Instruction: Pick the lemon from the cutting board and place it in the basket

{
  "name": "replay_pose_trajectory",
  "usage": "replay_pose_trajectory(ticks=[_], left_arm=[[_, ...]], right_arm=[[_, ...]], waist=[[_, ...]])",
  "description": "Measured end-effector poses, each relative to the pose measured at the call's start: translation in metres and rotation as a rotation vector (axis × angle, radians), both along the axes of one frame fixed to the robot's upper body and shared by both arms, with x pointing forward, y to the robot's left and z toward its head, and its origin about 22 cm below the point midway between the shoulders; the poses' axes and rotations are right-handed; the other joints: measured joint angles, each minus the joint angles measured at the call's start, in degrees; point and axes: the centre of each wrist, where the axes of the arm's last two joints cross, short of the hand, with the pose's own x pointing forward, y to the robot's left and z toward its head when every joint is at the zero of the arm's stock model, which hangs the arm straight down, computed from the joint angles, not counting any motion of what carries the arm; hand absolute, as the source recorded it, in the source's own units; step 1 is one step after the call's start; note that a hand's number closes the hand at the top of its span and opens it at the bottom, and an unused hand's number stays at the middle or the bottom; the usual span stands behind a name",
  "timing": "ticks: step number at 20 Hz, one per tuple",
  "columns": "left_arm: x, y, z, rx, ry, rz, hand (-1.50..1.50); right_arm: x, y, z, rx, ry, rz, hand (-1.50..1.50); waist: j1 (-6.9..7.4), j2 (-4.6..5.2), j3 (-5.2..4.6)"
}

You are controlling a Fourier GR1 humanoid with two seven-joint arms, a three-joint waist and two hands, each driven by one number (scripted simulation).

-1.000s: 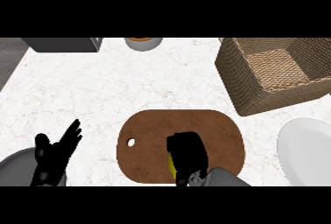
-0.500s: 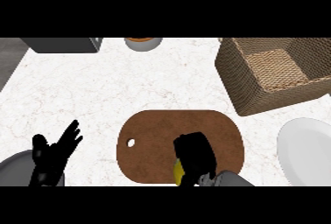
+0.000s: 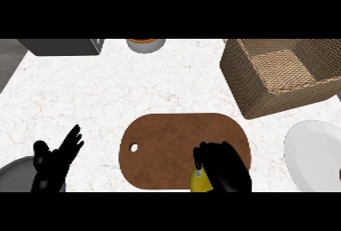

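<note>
At the lower left of the frame the left hand [image 3: 57, 159] rests over the counter [image 3: 133, 90] with its fingers straight and spread, pointing up; it holds nothing and looks parked there, out of the way of the work on the other side. In the upper left corner sits a dark grey box [image 3: 61, 46], and just right of it, at the top edge, a small cup with an orange-brown rim [image 3: 146, 43]; neither belongs to the task.

In the lower middle lies the brown cutting board [image 3: 183, 146], its hanging hole toward the left. At the board's lower right edge the right hand [image 3: 223, 167] comes in from the bottom of the frame, its fingers curled down around the lemon [image 3: 198, 180]. Only a sliver of yellow shows beside the thumb, which is likely because the hand wraps the fruit from above to get hold of it. Whether the lemon is off the board yet cannot be told.

The woven basket [image 3: 243, 85] stands in the upper right, well apart from the hand, open side up, so the lemon probably has to be carried up and to the right to reach it. A white plate [image 3: 313, 155] lies at the right edge, below the basket.
</note>
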Motion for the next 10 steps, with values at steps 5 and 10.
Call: replay_pose_trajectory(ticks=[5,10], left_arm=[[-0.005,0.003,0.001,-0.003,0.0,0.012,0.0],[-0.004,0.003,0.004,-0.002,0.007,0.004,0.0]], right_arm=[[-0.004,-0.001,0.051,0.468,-0.09,-0.077,1.5],[-0.011,-0.027,0.108,0.694,-0.223,-0.141,1.5]], waist=[[-0.9,0.06,0.11],[-0.67,0.07,-0.11]])
